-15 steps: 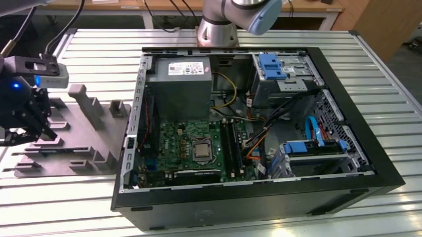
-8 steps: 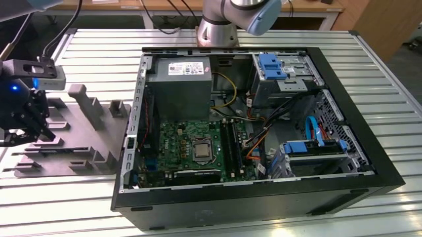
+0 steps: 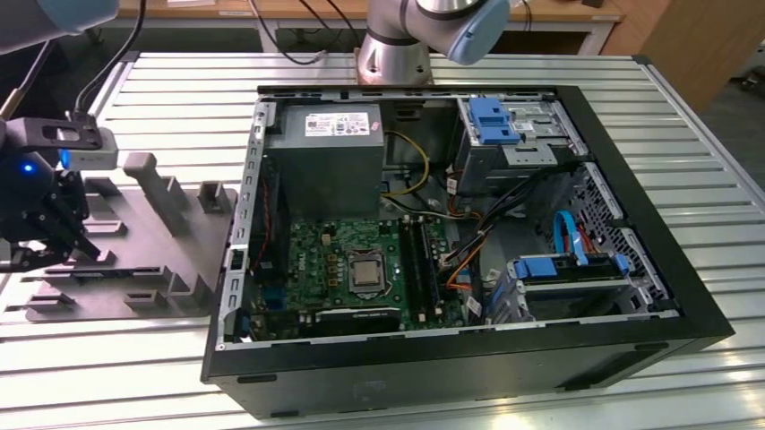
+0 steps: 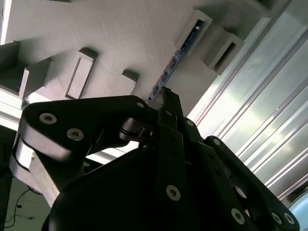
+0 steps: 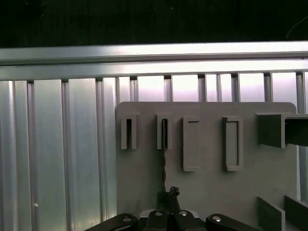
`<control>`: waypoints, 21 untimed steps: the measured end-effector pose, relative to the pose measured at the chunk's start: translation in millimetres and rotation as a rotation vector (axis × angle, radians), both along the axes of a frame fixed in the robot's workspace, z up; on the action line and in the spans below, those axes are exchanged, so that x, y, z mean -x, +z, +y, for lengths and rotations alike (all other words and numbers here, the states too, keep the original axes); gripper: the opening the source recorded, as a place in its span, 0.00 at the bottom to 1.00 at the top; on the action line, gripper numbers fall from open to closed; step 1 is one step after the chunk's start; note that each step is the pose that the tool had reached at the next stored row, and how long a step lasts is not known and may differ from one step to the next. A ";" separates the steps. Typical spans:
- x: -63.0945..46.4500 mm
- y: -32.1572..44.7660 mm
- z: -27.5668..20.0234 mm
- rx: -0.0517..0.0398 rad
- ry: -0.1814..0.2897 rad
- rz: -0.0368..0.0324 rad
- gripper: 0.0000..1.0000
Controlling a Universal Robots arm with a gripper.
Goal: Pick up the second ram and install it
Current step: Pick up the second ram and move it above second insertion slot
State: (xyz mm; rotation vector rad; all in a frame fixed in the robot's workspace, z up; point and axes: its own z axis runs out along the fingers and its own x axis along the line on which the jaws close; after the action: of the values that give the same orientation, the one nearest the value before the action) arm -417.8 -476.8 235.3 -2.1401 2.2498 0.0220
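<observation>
The second ram (image 5: 164,159) is a thin dark strip standing on edge in a slot of the grey holder tray (image 5: 207,192). Its blue-green edge (image 4: 169,67) runs from a slot block to my fingertips. My gripper (image 5: 169,195) sits at the near end of the stick, fingers drawn together. In the exterior view the gripper (image 3: 34,255) hangs low over the tray (image 3: 143,269) at that view's left, beside the open computer case (image 3: 454,242).
The case lies open, with a grey power supply box (image 3: 325,152), the motherboard (image 3: 358,269), blue drive brackets (image 3: 490,121) and loose cables. Upright grey blocks (image 3: 156,188) rise from the tray. A ribbed metal table (image 3: 669,116) carries it all, and the arm's base (image 3: 395,54) stands behind the case.
</observation>
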 end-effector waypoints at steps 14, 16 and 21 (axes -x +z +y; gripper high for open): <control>0.2 -11.5 -0.4 0.0000 0.012 0.0000 0.10; 0.2 -11.5 -0.5 0.0000 0.012 -0.0001 0.10; 0.2 -11.5 -0.5 0.0002 0.012 -0.0001 0.16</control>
State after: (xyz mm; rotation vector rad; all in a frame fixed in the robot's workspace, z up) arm -418.0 -477.2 223.7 -2.1534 2.2372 0.0220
